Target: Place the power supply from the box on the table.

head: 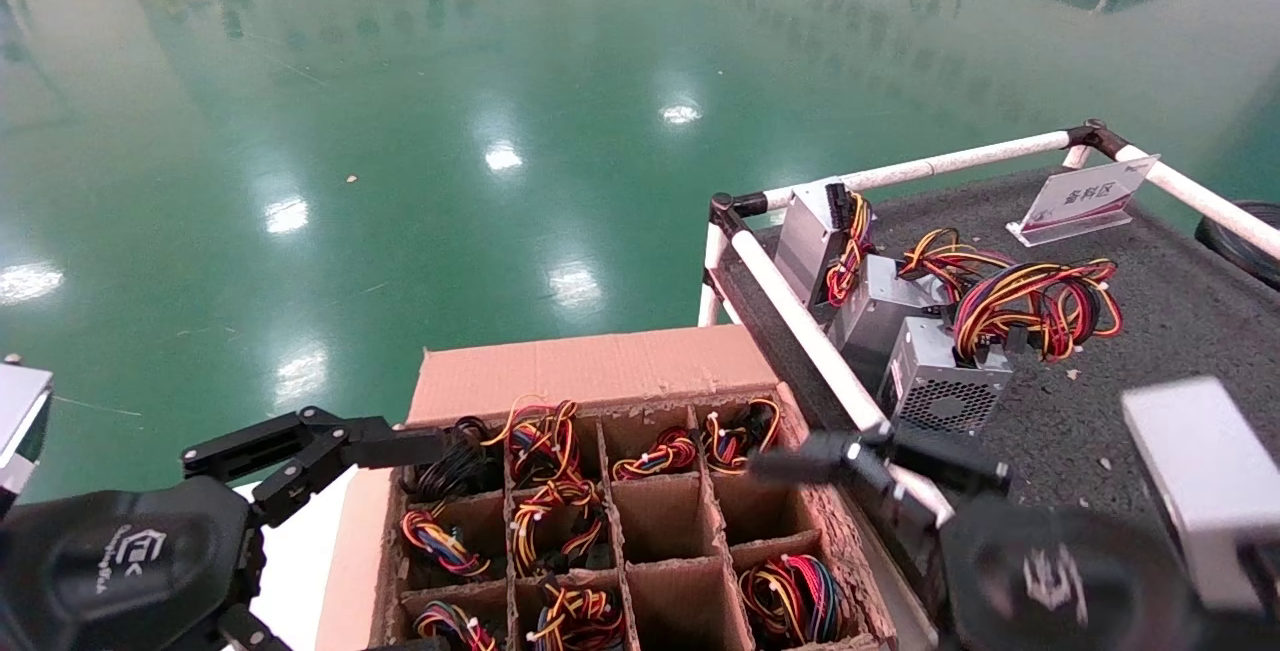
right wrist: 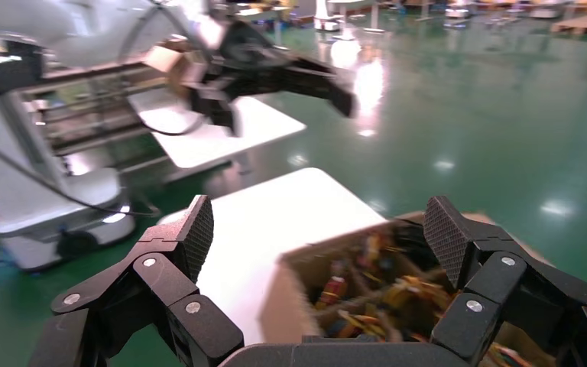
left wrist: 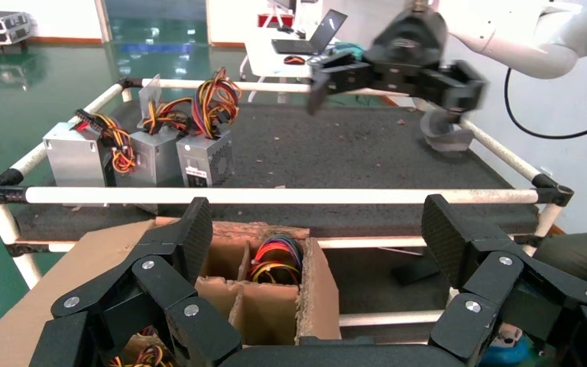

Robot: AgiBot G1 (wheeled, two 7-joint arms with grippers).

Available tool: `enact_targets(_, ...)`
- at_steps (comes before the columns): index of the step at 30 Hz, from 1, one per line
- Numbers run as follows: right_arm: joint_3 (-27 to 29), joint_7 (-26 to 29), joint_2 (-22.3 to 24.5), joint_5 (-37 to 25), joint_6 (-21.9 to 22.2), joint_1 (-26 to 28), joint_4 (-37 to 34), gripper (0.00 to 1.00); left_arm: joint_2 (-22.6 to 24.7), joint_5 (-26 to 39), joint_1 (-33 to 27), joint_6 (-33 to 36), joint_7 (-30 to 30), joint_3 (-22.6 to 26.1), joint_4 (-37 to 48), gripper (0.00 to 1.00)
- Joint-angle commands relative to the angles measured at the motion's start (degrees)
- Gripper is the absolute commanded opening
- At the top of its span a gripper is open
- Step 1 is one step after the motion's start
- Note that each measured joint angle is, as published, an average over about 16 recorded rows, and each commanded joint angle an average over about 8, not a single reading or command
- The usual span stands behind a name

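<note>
The box is a brown cardboard carton with a grid of cells; several hold coloured wire bundles. The power supply, grey with a perforated grille and a red-yellow-black wire bundle, stands on the table just behind the white rail. It also shows in the left wrist view, power supply. My left gripper hangs open at the box's far left corner, gripper empty. My right gripper is open over the box's right edge beside the rail, gripper empty above the box.
Two more grey units stand in a row behind the power supply. A tilted sign sits at the table's far side. White tube rails edge the table. A white surface lies left of the box.
</note>
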Motion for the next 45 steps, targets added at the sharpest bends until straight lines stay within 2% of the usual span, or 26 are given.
enact_targets(1, 0.09, 0.50, 0.17, 0.80, -0.09, -1.09, 1.87, 1.00, 0.00, 0.00, 0.00, 0.00, 0.00, 0.00, 0.00, 1.00)
enact_targets(45, 0.07, 0.37, 0.11, 0.52, -0.01, -0.71, 1.11, 1.00, 0.00, 0.00, 0.01, -0.01, 0.00, 0.00, 0.01, 1.00)
